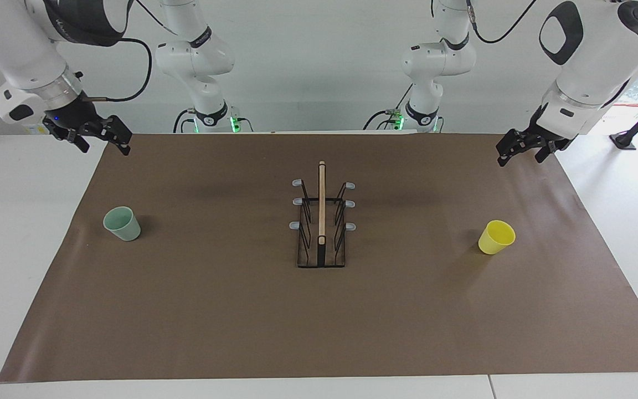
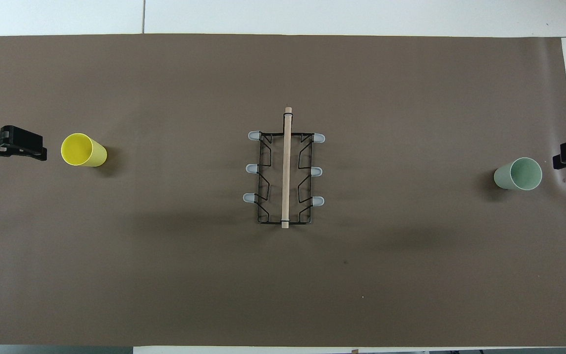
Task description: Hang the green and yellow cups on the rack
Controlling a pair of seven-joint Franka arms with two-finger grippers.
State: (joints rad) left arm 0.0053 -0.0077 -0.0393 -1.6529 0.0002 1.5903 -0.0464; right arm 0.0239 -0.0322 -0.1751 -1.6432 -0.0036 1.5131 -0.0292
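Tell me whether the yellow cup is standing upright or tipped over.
Upright. The yellow cup stands on its narrow base on the brown mat, open mouth up, and looks empty inside.

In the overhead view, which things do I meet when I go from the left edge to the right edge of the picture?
left gripper → yellow cup → rack → green cup → right gripper
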